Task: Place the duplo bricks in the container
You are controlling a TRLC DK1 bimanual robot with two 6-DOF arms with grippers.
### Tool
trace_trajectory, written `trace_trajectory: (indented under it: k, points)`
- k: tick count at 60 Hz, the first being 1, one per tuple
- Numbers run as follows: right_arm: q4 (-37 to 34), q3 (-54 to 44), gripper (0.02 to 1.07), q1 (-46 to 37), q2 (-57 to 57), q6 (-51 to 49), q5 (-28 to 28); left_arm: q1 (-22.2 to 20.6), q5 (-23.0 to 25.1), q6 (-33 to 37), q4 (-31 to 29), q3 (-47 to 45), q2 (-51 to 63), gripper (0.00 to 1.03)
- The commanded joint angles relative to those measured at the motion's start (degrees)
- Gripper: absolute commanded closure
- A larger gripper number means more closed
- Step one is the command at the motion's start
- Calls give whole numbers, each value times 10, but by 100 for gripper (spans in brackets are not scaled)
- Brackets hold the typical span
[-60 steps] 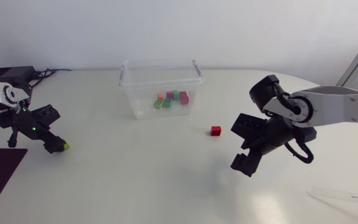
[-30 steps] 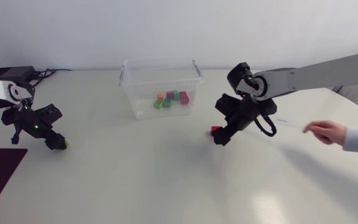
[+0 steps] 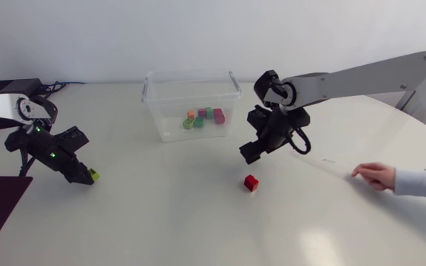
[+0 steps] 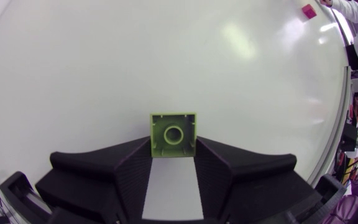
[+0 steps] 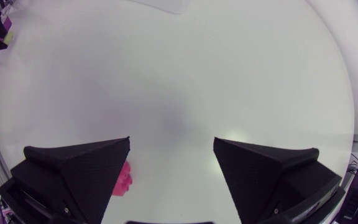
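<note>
Looking down from the head view, we see our left hand (image 3: 82, 176) low over the bench (image 3: 161, 222) at its left side. It is closed on a lime-green brick (image 3: 93, 175) that pokes out past the fingertips. The clear container (image 3: 170, 118) stands at the far middle of the bench, with a small cluster of bricks (image 3: 203, 117) (green, red, orange and pink ones) on its floor. Our right hand (image 3: 248, 153) hangs just in front of the container's right corner. A red brick (image 3: 251, 182) lies on the bench a little nearer than that hand, not touching it. A person's hand (image 3: 376, 176) rests on the bench near its right edge, well apart from the red brick.

In the left wrist view, the lime-green brick (image 4: 173, 134) sits clamped between both fingers (image 4: 129, 171), its hollow underside facing the camera.

In the right wrist view, our right hand (image 5: 171, 149) is spread wide with nothing gripped. The red brick (image 5: 122, 179) shows on the bench just beside the inner edge of one finger (image 5: 79, 168), partly hidden by it.
</note>
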Motion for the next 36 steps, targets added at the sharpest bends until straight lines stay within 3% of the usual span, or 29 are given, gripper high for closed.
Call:
trace_trajectory:
  k: [1,21,36]
  points:
    - [-16,-41,10,19,-42,-1,-8,-18,16,-10,-24,-24,-68,76]
    - [-4,-155,10,49,-111,-65,-23,-111,34,-87,-53,-8,-197,76]
    - [2,-227,10,149,-196,-130,-40,-118,39,-96,-70,7,-223,76]
